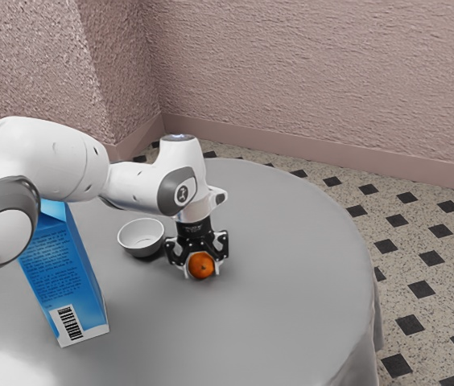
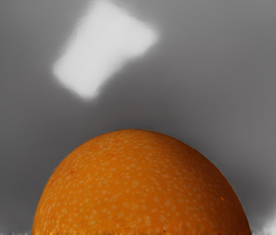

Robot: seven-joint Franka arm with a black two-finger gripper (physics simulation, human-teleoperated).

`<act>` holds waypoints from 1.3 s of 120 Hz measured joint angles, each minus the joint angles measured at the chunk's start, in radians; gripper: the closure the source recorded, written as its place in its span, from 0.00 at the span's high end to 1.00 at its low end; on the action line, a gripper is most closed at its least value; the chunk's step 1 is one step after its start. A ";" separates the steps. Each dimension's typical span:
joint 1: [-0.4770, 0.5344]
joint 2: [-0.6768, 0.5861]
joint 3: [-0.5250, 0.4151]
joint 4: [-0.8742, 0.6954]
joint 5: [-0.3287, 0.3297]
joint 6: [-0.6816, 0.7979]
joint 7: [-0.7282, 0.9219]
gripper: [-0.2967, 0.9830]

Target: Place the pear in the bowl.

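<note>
Gripper: and here it is, the black two-finger gripper (image 1: 201,272), pointing down above the table and closed around an orange, one finger against each side.

Orange: round, bright and speckled (image 1: 201,266), right there between the fingertips, though the task names a pear. The wrist view has its curved top looming large, close under the hand. Is it on the cloth or just above it? I can't tell.

Bowl: just beside the gripper, toward the exterior view's left and a touch farther back, sits the small white bowl (image 1: 141,231), upright on the table, its pale inside facing up. The orange is outside it, near but apart.

Arm: the white arm (image 1: 66,157) sweeps in from the exterior view's left, its gray-ringed joint low at the near end, its forearm reaching right, behind the bowl, before the wrist drops to the gripper.

Carton: over on the exterior view's left, nearer than the bowl, a tall blue carton (image 1: 59,269) stands with its barcode low on the face, the arm passing in front of its upper part.

Table: round, under a gray cloth (image 1: 283,314), shining at the near left.

Room: speckled floor (image 1: 416,265) with black diamonds to the right, rough pinkish wall (image 1: 315,72) at the far side.
</note>
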 joint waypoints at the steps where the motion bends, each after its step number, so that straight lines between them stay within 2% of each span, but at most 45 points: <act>1: 0.000 0.000 -0.001 0.000 0.000 0.000 0.000 0.60; 117: 0.002 0.015 0.001 0.017 0.002 0.004 -0.030 0.56; 136: 0.001 0.000 0.002 0.020 0.006 0.002 -0.036 0.51; 156: 0.000 -0.070 0.020 0.019 0.023 -0.017 -0.045 0.43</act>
